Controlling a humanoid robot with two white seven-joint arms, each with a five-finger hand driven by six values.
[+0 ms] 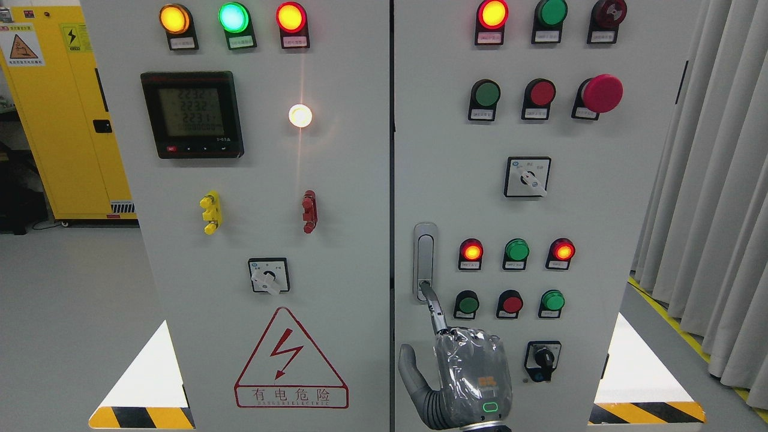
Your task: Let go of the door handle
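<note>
Your right hand [465,375] is touching the slim silver recessed door handle [425,261] with one extended fingertip, grasping nothing, risking snagging its lower latch while withdrawing.

head view | faces cabinet front [336,252] straight on | close | level, slightly downward

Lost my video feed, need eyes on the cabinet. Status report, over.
One hand up at bottom centre, index fingertip touching the lower end of the door handle, not gripping. Handle flush in the right door. Nothing in the way.
</note>
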